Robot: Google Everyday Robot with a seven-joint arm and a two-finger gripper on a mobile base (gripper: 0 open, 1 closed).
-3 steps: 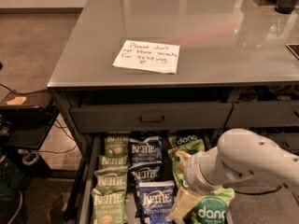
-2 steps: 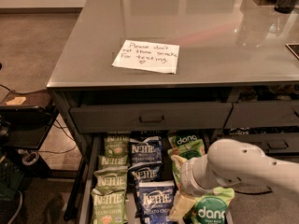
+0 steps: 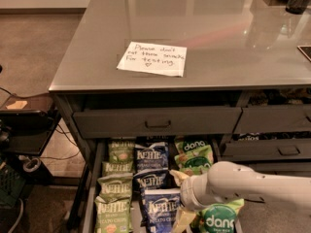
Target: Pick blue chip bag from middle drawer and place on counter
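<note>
The middle drawer (image 3: 92, 178) is pulled open below the counter (image 3: 218, 38), which bears a white handwritten note (image 3: 152, 58). Three blue chip bags lie in the drawer's middle column: rear (image 3: 151, 155), middle (image 3: 149, 178), front (image 3: 159, 210). My gripper (image 3: 178, 200) comes in from the right on a white arm (image 3: 252, 186) and hangs over the drawer at the right edge of the front blue bag. Its two yellowish fingers (image 3: 178, 177) stand apart, open, with nothing between them. The arm hides part of the right column.
Green Kettle bags (image 3: 116, 178) fill the drawer's left column and green dang bags (image 3: 194, 155) the right. A closed drawer with a handle (image 3: 158, 123) sits above and narrower drawers (image 3: 286, 149) to the right. Cables and a dark cart (image 3: 24, 130) stand on the floor at left.
My arm and gripper have shifted a little to the left over the drawer, toward the blue bags. The bags have not moved.
</note>
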